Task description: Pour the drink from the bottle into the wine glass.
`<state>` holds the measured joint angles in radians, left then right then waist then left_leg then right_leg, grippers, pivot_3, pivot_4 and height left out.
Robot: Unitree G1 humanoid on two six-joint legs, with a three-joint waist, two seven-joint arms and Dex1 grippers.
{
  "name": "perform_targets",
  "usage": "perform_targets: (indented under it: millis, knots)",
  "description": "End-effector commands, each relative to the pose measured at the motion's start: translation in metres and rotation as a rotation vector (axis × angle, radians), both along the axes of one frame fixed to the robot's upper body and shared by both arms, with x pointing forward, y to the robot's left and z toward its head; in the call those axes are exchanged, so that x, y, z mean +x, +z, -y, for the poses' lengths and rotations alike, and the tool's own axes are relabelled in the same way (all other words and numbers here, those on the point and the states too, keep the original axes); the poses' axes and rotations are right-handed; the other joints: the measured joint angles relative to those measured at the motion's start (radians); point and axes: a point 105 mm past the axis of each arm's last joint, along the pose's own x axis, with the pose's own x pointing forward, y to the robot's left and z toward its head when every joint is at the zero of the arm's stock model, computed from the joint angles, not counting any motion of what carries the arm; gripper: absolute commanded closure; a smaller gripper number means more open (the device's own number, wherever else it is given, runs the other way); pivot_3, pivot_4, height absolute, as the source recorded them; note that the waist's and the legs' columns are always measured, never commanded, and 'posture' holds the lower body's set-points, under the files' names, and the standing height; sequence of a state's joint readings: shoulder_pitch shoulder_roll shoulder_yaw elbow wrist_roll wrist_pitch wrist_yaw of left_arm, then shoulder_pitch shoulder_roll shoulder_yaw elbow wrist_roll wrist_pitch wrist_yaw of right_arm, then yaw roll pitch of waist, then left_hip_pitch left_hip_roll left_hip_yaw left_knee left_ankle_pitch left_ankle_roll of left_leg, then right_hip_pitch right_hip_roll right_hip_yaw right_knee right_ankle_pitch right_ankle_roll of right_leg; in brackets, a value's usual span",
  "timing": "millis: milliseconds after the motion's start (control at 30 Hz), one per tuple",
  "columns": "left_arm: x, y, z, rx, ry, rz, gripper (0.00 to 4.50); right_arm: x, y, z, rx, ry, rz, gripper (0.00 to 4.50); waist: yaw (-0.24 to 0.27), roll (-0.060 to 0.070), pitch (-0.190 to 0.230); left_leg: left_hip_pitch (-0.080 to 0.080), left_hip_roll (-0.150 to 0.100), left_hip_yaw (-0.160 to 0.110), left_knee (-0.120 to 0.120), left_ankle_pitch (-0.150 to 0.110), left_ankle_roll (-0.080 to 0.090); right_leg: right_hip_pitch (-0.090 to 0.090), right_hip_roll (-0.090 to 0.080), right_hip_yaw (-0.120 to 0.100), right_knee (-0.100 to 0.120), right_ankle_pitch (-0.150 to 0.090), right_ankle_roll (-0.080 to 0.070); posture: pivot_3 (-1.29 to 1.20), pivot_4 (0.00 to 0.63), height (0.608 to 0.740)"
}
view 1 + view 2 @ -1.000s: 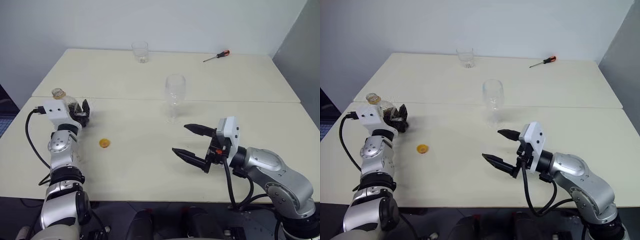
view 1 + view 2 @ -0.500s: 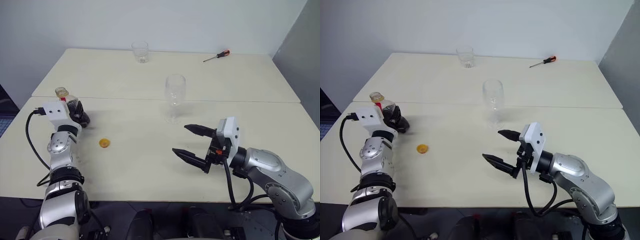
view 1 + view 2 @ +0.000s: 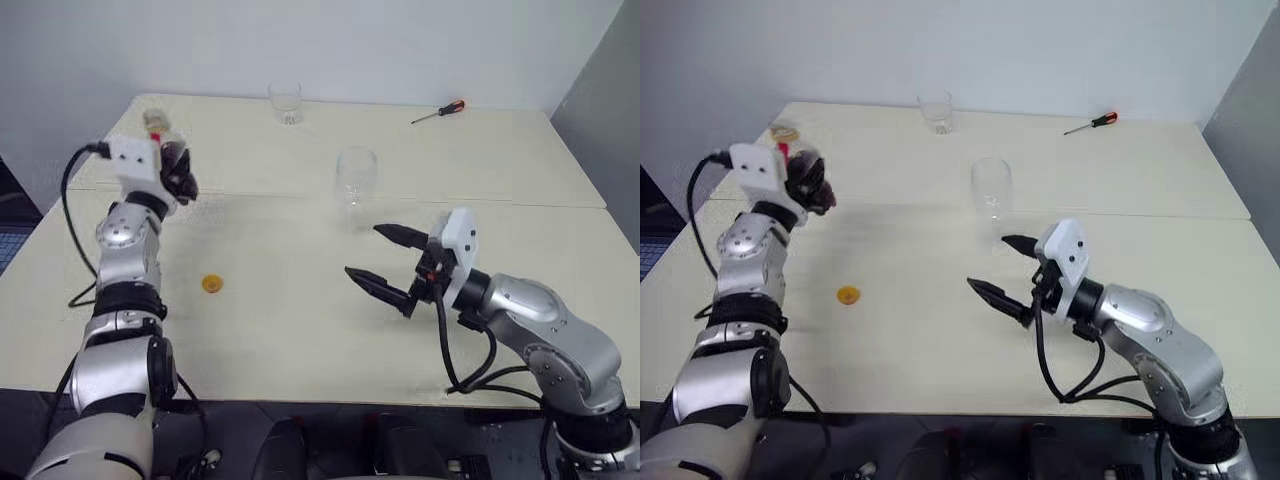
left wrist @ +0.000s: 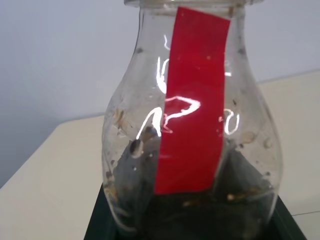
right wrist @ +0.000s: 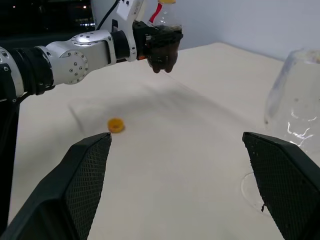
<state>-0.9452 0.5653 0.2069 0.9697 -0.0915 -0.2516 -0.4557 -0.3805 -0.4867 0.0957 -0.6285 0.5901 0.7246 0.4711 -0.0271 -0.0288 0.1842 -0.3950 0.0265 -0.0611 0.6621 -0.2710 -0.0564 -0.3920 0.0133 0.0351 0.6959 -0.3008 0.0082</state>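
Note:
My left gripper [image 3: 178, 174] is shut on the bottle [image 3: 165, 150] and holds it upright in the air over the table's far left. The bottle is clear with a red label [image 4: 192, 125] and an open mouth. The dark drink [image 4: 240, 205] sits in its lower part. The wine glass [image 3: 355, 180] stands empty near the table's middle, right of the bottle. My right gripper [image 3: 363, 251] is open just in front of the glass, nothing between its fingers. The right wrist view shows the glass [image 5: 295, 95] close by and the held bottle [image 5: 162, 22] farther off.
An orange cap [image 3: 211, 284] lies on the table nearer me than the lifted bottle. A clear tumbler [image 3: 285, 102] and a red-handled screwdriver [image 3: 438, 111] sit at the far edge. A seam [image 3: 500, 203] runs across between two joined tabletops.
My left gripper closed on the bottle, then lifted it off the table, up and toward the middle. My right gripper crept a little forward, still open.

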Motion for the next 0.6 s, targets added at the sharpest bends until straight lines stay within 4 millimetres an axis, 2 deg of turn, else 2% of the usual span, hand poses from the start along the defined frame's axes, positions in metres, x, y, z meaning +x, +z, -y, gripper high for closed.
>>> perform_targets:
  millis: [33,167,333,467,600]
  knots:
    - [0.006,0.031,0.034,0.078,-0.139,0.056,3.19,0.015,0.016,0.01,0.002,-0.092,0.053,0.0,0.0,0.0,0.0,-0.002,0.0,0.0,0.0,0.0,0.0,-0.002,0.0,0.0,0.0,0.0,0.0,0.0,0.15,0.74]
    - [0.011,0.045,0.075,0.156,-0.287,0.065,3.19,0.031,0.024,0.019,-0.041,-0.144,0.087,0.0,0.0,0.0,0.0,-0.008,-0.001,0.003,0.0,0.0,0.0,-0.011,0.0,0.0,0.002,0.0,0.0,0.0,0.15,0.74]
    - [0.011,0.055,0.113,0.196,-0.45,0.054,3.19,0.053,0.033,0.031,-0.055,-0.218,0.109,0.0,-0.005,0.0,0.0,-0.011,-0.001,0.007,0.0,0.0,0.0,-0.015,0.0,0.002,0.002,0.0,0.0,0.0,0.15,0.74]
    - [0.008,0.061,0.136,0.276,-0.549,0.057,3.19,0.068,0.045,0.037,-0.032,-0.27,0.118,0.0,-0.007,0.0,0.0,-0.011,-0.001,0.008,-0.001,0.0,0.0,-0.016,0.0,0.003,0.002,0.0,-0.001,0.0,0.15,0.74]
    - [0.004,0.068,0.144,0.387,-0.576,0.088,3.19,0.074,0.054,0.038,-0.018,-0.288,0.128,0.0,-0.006,0.0,0.0,-0.011,-0.001,0.008,0.0,0.0,0.0,-0.017,0.002,0.003,0.004,0.0,-0.001,0.0,0.15,0.74]
